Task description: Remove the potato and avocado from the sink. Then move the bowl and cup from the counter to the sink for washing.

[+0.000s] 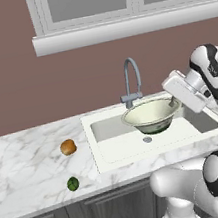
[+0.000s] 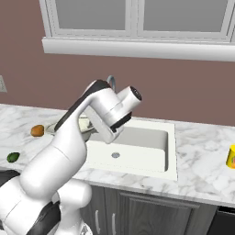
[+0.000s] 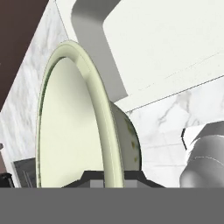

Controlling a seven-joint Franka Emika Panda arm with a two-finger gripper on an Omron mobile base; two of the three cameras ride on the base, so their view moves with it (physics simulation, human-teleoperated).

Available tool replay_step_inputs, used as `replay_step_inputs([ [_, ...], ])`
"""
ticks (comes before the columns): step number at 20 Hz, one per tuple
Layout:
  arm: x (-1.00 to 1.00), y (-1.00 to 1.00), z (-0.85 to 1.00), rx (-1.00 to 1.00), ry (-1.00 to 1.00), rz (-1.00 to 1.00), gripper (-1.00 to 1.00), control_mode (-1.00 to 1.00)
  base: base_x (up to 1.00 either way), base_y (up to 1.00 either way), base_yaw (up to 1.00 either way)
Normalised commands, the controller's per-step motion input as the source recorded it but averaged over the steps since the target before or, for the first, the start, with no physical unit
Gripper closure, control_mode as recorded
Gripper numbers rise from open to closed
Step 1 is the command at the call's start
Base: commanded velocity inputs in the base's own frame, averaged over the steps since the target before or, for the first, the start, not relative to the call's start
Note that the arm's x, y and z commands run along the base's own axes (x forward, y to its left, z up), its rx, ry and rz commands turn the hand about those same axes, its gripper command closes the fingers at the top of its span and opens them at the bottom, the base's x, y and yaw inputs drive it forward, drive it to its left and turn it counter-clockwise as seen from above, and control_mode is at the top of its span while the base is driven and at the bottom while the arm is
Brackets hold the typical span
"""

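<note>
Two foods lie on the white grey-veined marble counter at the left of the left base view: the small rounded orange-brown potato and, lower in the frame, the smaller dark green avocado, well apart from each other and both outside the white rectangular recessed sink. Near the centre of that view the wide, shallow pale cream-green bowl with its dark underside hangs over the basin, just in front of the grey curved gooseneck faucet and above the small grey drain. The white arm's two-finger gripper meets the bowl's right rim, and in the hand view its dark finger tips sit pressed on either side of that rim at the bottom of the frame, jaws nearly together and clamped on it. At the far right edge of the right base view, the small yellow-orange cup stands on the counter, well apart from the sink.
</note>
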Motion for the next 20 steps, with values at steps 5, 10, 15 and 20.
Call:
replay_step_inputs([
  [5, -0.16, -0.23, -0.01, 0.0, 0.0, 0.12, 1.0, -1.0, 0.0, 0.0, 0.0],
  [10, -0.01, -0.18, 0.0, 0.03, 0.0, 0.0, 1.0, -1.0, 0.0, 0.0, 0.0],
  [15, 0.02, -0.08, 0.03, 0.13, -0.05, 0.0, 1.0, -1.0, 0.0, 0.0, 0.0],
  [20, 0.03, -0.07, -0.03, 0.04, -0.01, 0.0, 1.0, -1.0, 0.0, 0.0, 0.0],
])
